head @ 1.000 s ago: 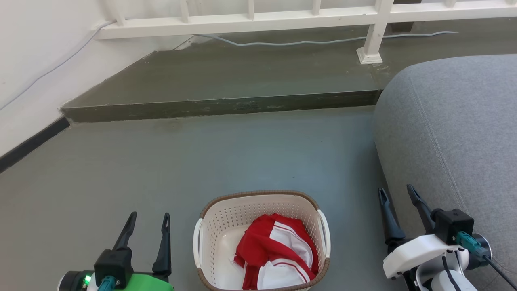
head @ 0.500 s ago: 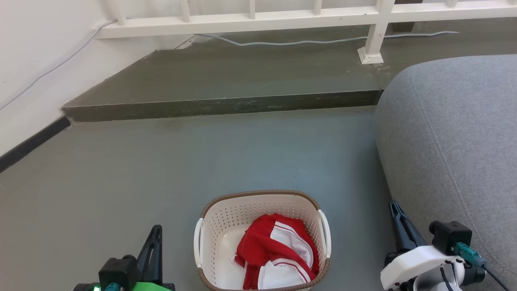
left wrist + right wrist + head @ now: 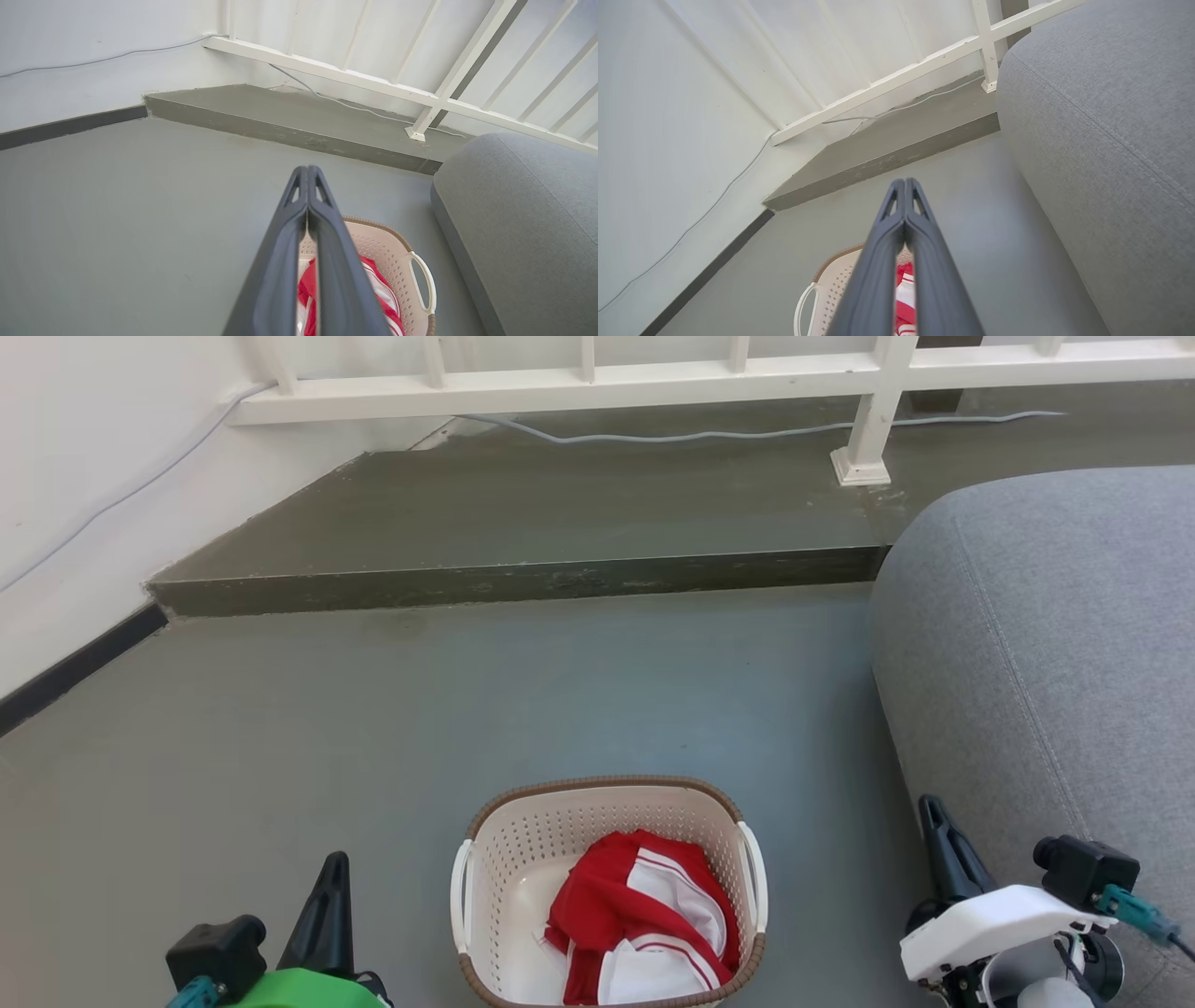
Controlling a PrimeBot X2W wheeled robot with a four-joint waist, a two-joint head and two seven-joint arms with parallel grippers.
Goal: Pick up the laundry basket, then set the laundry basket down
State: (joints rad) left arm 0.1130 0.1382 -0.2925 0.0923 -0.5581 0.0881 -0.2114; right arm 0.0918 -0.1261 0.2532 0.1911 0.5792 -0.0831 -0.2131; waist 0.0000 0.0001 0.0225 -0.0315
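The laundry basket, a cream perforated tub with a brown woven-look rim and two white side handles, stands on the grey floor at the bottom centre of the head view. Red-and-white cloth lies inside it. My left gripper is to its left, shut and holding nothing. To the basket's right is my right gripper, also shut and empty. The left wrist view has the left gripper partly hiding the laundry basket. In the right wrist view the right gripper points over the laundry basket.
A grey sofa rises close on the right, beside my right gripper. A raised concrete step crosses the floor ahead, with a white railing and a cable on it. A white wall runs on the left.
Both grippers have closed from open and dropped lower in the head view. The basket has stayed where it was.
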